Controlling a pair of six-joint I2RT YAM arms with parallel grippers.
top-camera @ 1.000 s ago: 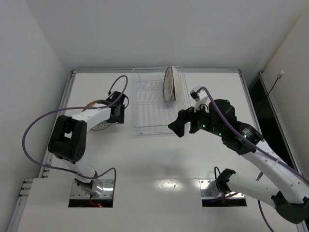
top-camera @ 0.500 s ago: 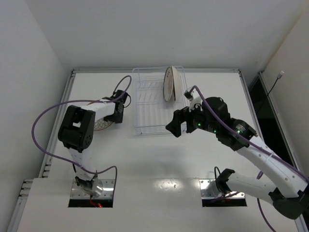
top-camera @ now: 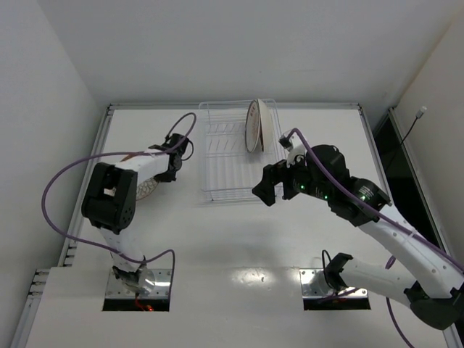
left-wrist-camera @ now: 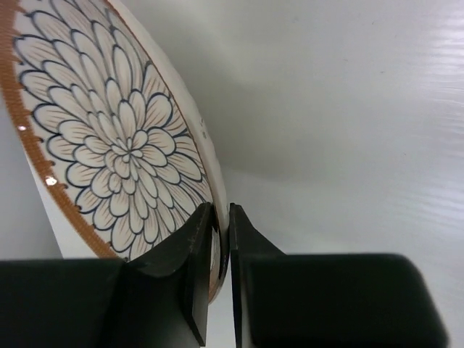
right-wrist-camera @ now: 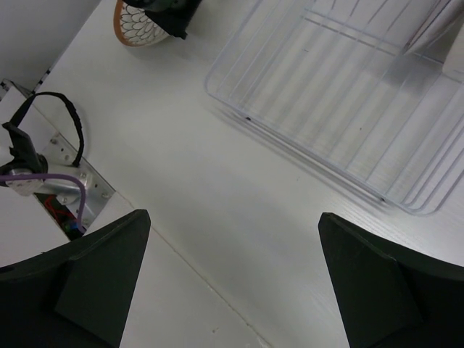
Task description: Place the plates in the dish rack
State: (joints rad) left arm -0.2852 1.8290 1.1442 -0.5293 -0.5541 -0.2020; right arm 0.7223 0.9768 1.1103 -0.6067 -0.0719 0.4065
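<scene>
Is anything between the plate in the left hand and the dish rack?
Nothing visible: bare table separates the orange-rimmed flower-patterned plate, clamped in the left hand, from the white wire dish rack. The open right hand is at the rack's near right corner.

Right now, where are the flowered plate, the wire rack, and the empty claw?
flowered plate (left-wrist-camera: 127,152): left wrist view, its patterned centre.
dish rack (top-camera: 222,171): top view, its bare floor.
right gripper (right-wrist-camera: 233,223): right wrist view, between open fingertips.
</scene>
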